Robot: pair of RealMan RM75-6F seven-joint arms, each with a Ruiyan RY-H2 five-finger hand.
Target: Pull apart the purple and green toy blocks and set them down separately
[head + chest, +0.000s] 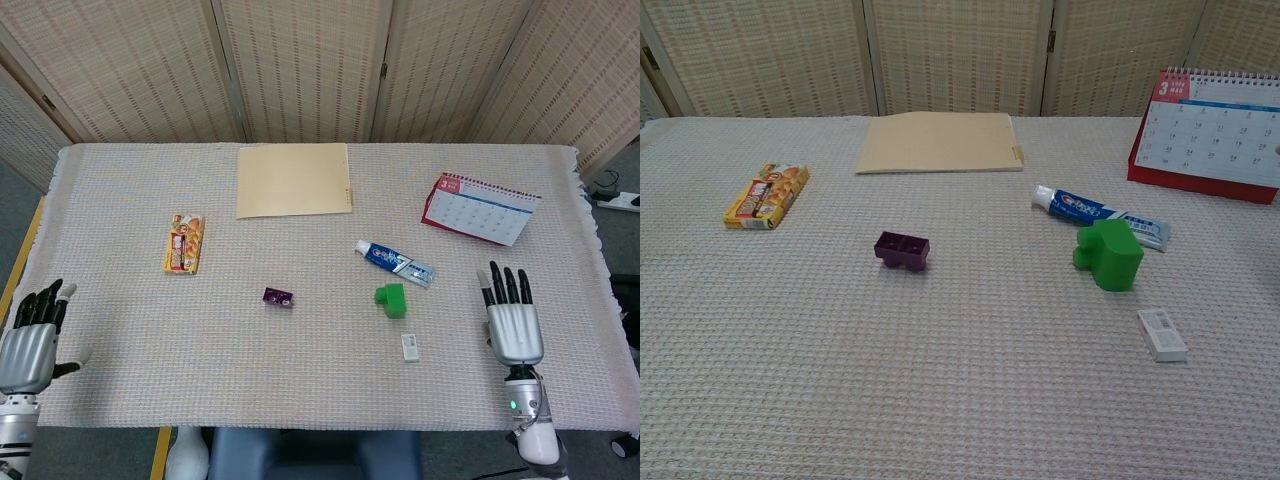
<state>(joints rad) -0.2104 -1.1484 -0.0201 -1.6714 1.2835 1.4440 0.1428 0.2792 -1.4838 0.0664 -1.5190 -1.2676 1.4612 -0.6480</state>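
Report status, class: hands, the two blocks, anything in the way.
Left hand and right hand open, holding nothing, out at the table edges. Purple block and green block lie apart on the cloth. Toothpaste beside green block.

My left hand [28, 340] & right hand [514, 325] hung flat at opposite table edges, fingers apart, holding nothing.
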